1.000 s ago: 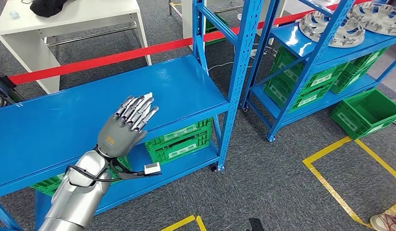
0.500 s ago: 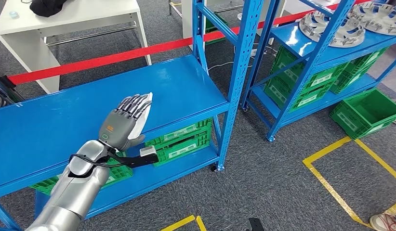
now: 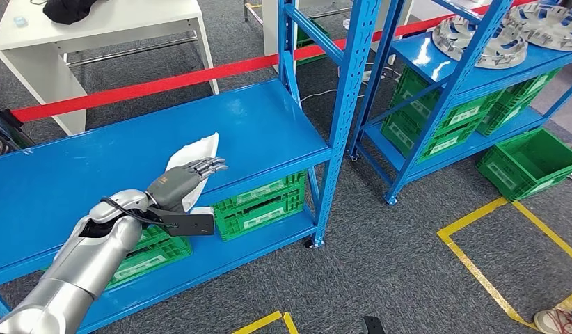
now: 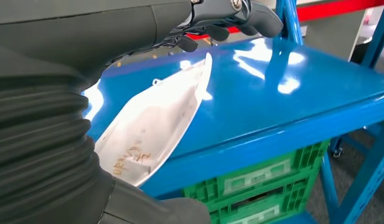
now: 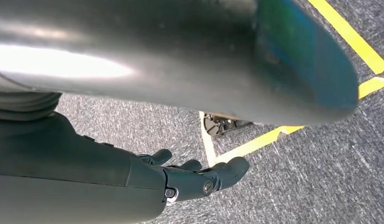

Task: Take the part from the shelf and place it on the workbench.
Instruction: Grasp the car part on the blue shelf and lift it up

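The left robot hand (image 3: 180, 182) is hovering over the white part (image 3: 193, 154) on the blue shelf (image 3: 269, 132), fingers spread, gripping nothing. The right robot hand (image 5: 181, 179) is hanging above the floor, fingers loosely apart.

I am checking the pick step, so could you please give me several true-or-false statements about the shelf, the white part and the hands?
1. The white part lies on the top blue shelf. True.
2. The left hand is at the part, fingers extended above it. True.
3. The part sits in a green crate. False: the crates are below the shelf.
4. The right hand holds a part. False: it hangs empty over the floor.
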Motion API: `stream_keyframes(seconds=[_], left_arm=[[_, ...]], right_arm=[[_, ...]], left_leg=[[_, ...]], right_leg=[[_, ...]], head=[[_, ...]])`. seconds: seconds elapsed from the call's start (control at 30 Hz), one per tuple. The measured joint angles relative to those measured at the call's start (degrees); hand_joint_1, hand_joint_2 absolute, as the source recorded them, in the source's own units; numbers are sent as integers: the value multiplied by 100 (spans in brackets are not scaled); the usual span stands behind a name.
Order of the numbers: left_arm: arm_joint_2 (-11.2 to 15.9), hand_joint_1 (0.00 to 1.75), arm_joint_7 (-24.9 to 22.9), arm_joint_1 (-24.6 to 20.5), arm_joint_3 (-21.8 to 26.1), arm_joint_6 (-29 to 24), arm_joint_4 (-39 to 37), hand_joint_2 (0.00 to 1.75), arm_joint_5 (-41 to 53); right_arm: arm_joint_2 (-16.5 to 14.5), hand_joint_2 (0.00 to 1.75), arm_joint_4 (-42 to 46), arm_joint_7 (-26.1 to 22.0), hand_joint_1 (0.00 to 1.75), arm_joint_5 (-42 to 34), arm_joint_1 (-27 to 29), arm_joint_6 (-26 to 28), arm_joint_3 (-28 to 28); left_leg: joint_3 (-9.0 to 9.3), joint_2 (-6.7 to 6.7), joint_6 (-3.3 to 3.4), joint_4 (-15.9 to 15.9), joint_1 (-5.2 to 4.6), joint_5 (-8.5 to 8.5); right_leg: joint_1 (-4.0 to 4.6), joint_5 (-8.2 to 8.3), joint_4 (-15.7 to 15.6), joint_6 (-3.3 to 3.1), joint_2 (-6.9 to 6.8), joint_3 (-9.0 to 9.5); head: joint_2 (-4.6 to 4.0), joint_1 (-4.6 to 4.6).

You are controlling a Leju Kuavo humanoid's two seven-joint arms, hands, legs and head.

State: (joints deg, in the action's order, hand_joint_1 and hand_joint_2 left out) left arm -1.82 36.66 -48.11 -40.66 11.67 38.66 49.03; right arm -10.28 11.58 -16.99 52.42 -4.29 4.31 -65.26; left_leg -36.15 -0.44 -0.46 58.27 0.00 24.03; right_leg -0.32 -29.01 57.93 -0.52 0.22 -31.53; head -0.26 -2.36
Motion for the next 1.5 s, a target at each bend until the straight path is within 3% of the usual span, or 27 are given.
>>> stream_keyframes(seconds=[0.13, 0.33, 0.83, 1.03, 1.2, 1.37, 1.5], left_arm=[[83, 0, -96, -2, -215, -221, 149, 175, -164], [127, 0, -613, -1, -538, -444, 144, 175, -27], [-76, 0, -1256, -1, -1034, -247, -915, 175, 153], [-220, 0, -2226, -110, -1104, -304, -1266, 175, 303], [-345, 0, -2934, -125, -1092, -1181, -1475, 175, 310], [-435, 0, -2813, -97, -962, -1809, -1553, 175, 230], [-461, 0, -2074, -26, -734, -1908, -1534, 175, -9]], right_arm=[[-1, 0, 0, -16, 0, -1, 2, 29, -46], [-3, 0, 0, -40, 0, 0, 2, 31, -93], [-5, 0, 0, -37, 0, 55, 1, 20, -96], [-11, 0, 0, -34, 0, 49, 1, 43, -111], [-25, 0, 0, -18, 0, 43, 0, 104, -136], [-48, 0, 0, 14, 0, 65, 0, 115, -140], [-49, 0, 0, 18, 0, 121, -1, 80, -140]], left_leg=[[0, 0, 0, 0, -1, 0], [0, 0, 0, 0, 0, 0], [0, 1, 0, 0, 0, 0], [1, 2, 0, 0, 0, 0], [1, -1, 0, 0, 0, 0], [0, 0, 0, 0, -1, 0], [0, -1, 0, 0, 0, 1]], right_leg=[[0, 0, 0, 0, 0, -1], [0, 0, 0, 0, 0, -1], [0, 0, 0, 0, 1, -3], [0, 0, 0, 0, 0, -2], [0, 0, 0, 0, -1, 0], [0, 0, 0, 0, 0, 0], [0, 0, 0, 0, 0, 0]], head=[[0, 0], [0, 0], [0, 0], [0, 0], [0, 0], [0, 0], [0, 0]])
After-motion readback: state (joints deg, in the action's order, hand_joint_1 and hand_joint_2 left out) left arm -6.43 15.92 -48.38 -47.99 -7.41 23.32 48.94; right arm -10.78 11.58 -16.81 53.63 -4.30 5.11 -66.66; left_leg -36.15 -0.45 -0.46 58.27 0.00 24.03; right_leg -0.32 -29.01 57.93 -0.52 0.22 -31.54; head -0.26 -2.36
